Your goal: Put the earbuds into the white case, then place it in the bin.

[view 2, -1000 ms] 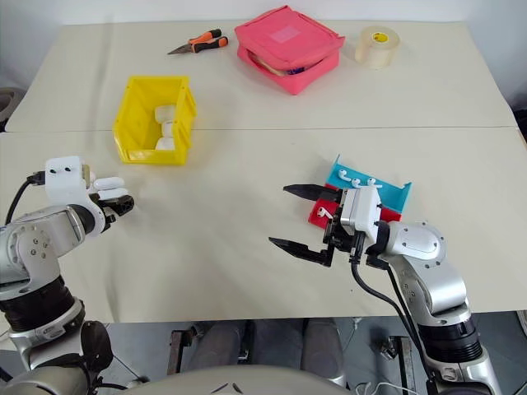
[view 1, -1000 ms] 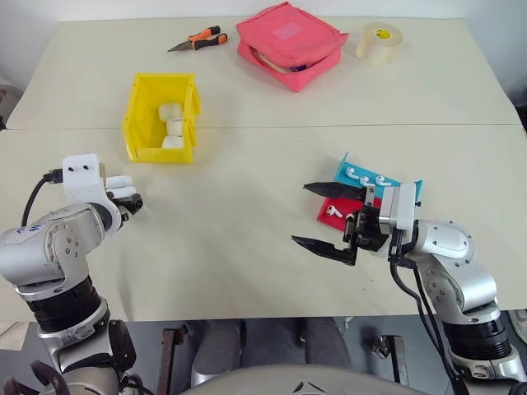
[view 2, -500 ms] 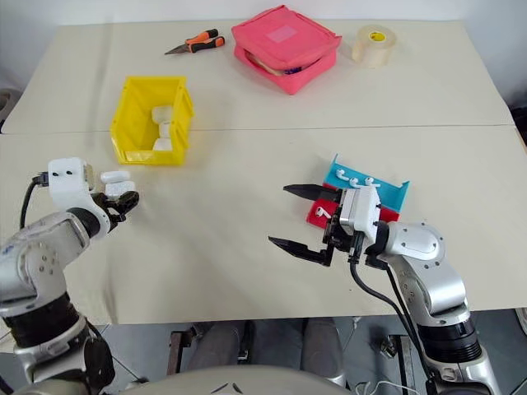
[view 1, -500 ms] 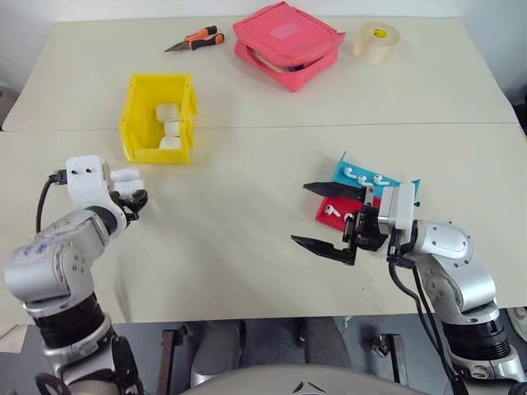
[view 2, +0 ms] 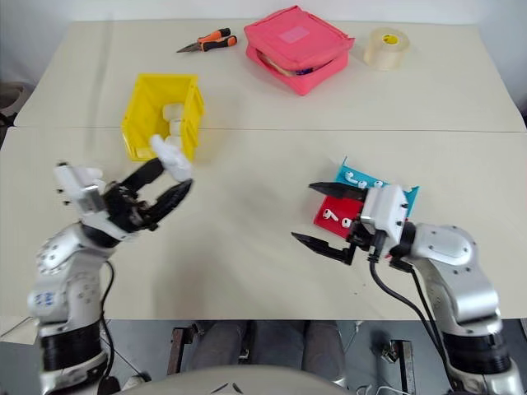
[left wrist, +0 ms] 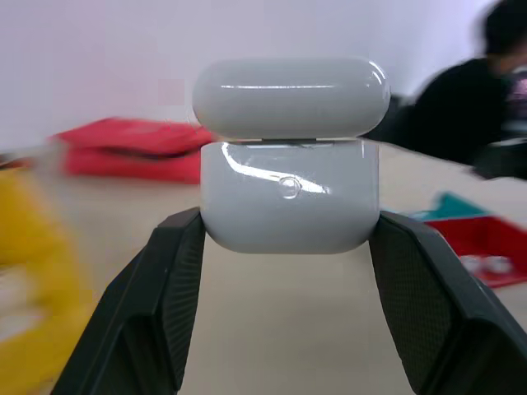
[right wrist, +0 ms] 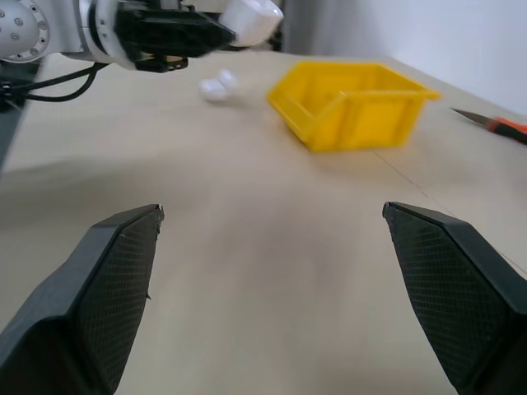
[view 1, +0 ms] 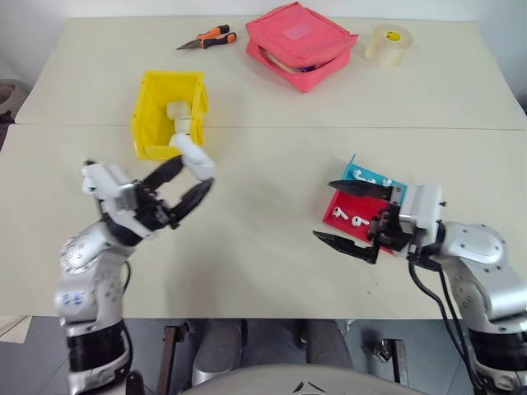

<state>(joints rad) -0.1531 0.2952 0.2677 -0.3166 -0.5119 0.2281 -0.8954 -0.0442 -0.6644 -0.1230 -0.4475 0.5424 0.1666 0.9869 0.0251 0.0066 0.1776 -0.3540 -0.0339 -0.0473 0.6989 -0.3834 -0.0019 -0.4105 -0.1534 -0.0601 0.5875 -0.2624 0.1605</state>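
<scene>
My left gripper (view 1: 196, 173) is shut on the white case (view 1: 191, 155), held above the table just in front of the yellow bin (view 1: 148, 103). In the left wrist view the case (left wrist: 290, 193) sits upright between the two fingertips with its lid on top. More white cases (view 1: 177, 113) lie inside the bin. Earbuds (view 1: 363, 177) rest in the red and blue tray (view 1: 339, 206) at the right. My right gripper (view 1: 324, 210) stands open beside that tray, nothing between its fingers, pointing toward the bin (right wrist: 354, 103).
A pink zip pouch (view 1: 300, 37), a roll of tape (view 1: 389, 45) and orange-handled pliers (view 1: 206, 37) lie along the far side. Small white rounded things (right wrist: 216, 85) lie on the table near the bin. A person in dark clothes (left wrist: 461, 107) is beyond the table.
My left gripper has swung right and upward with the white case and turned toward the table's middle. The right gripper has shifted slightly right and stays open.
</scene>
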